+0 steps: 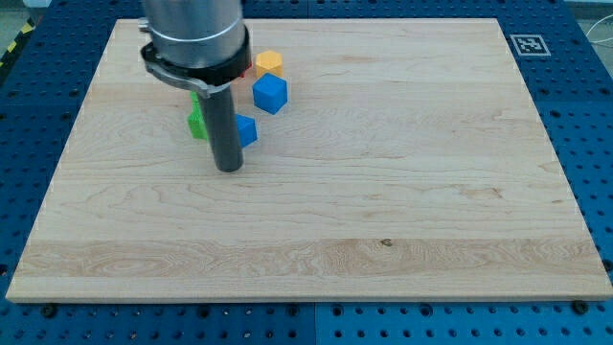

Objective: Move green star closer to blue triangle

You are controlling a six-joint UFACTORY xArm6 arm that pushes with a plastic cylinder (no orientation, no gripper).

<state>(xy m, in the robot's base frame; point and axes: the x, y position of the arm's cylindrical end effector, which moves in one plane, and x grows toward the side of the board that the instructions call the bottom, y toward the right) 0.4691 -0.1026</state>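
My tip (228, 169) rests on the wooden board (383, 192) in the upper left part of the view. A green block (197, 122), mostly hidden behind the rod, sits just up and left of the tip; its shape cannot be made out. A blue block (247, 130), partly hidden by the rod, lies just up and right of the tip, close to the rod. The green and blue blocks are on opposite sides of the rod, a short distance apart.
A blue cube (270, 93) lies above the tip to the right. An orange block (269, 63) sits just above it, with a sliver of red block (247, 69) beside the arm's body. A fiducial tag (528, 44) marks the board's top right corner.
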